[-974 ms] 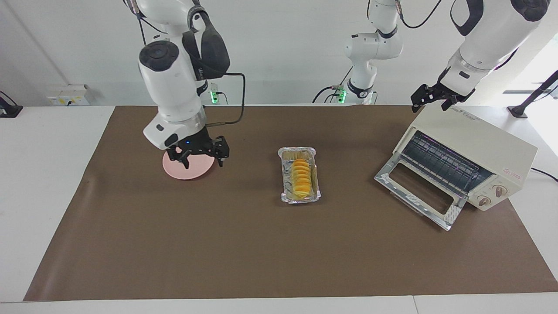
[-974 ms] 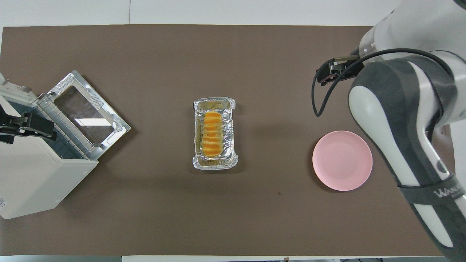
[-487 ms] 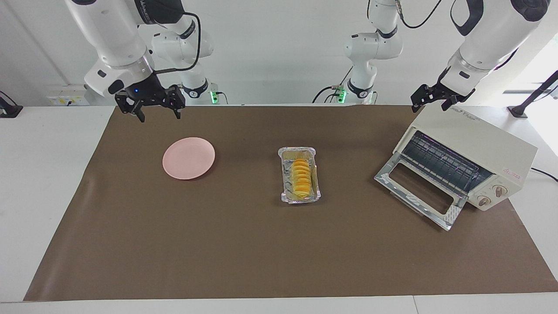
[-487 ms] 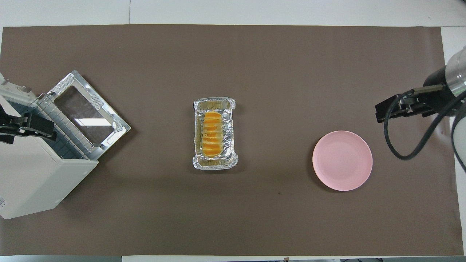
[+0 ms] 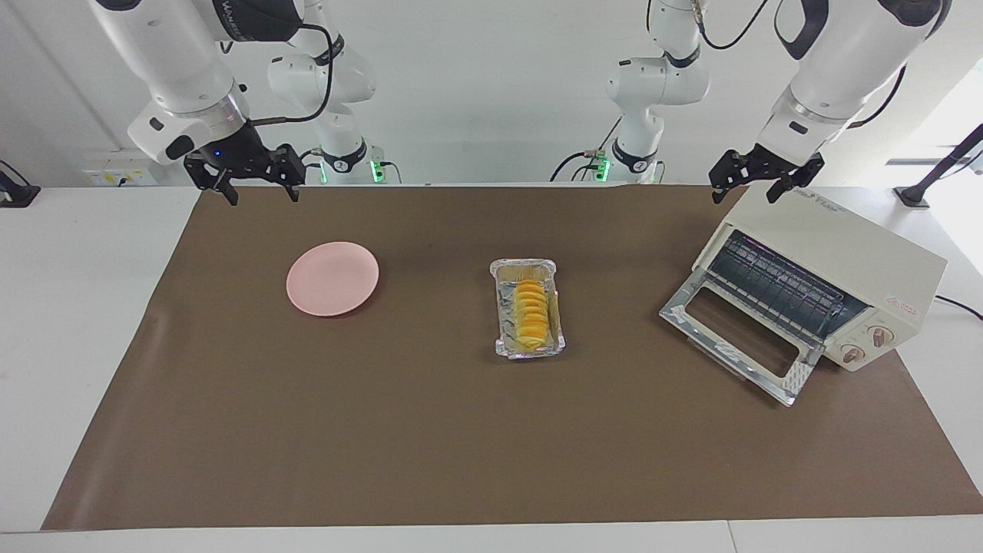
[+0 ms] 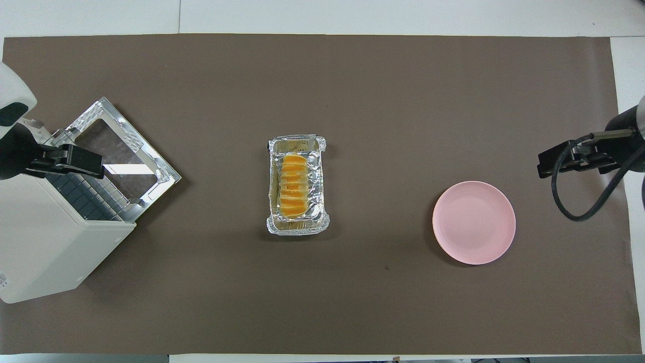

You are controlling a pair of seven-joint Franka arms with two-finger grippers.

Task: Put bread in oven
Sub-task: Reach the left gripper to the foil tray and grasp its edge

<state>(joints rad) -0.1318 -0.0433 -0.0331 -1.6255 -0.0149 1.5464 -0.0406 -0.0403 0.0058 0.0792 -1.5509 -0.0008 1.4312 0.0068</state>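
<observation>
In the facing view, the small ridged yellow-orange loaf of bread (image 5: 531,314) lay in a crinkled silver foil tray (image 5: 501,322) at the middle of the brown table mat (image 5: 430,430), well apart from the cream-white boxy toaster oven (image 5: 845,265), which sat toward the left arm's end with its glass drop-down door (image 5: 741,330) lowered and its wire rack (image 5: 776,286) exposed. The left gripper (image 5: 757,187) hung in the air over the oven's top corner, fingers spread and holding nothing. The right gripper (image 5: 254,190) hung over the mat's edge, off the outer side of a round pink plate (image 5: 332,278), fingers also spread and empty; that arm seemed to be waiting. The step in hand was judged to be the reach for the loaf, just begun. To do it well, the gripper should come straight down and close across the loaf's short width near its middle, clear of the tray's rim. In the overhead view, the bread (image 6: 293,185) lay lengthwise in the foil tray (image 6: 318,201), running away from the robots, so the fingers would need little turning to span it. The oven (image 6: 45,237) opened at a slant toward the tray, so the loaf would be best carried in low over the door (image 6: 121,156), square to the opening. The left gripper (image 6: 73,160) showed over the oven's mouth, and the right gripper (image 6: 567,160) over the mat, beside the plate (image 6: 473,222).
</observation>
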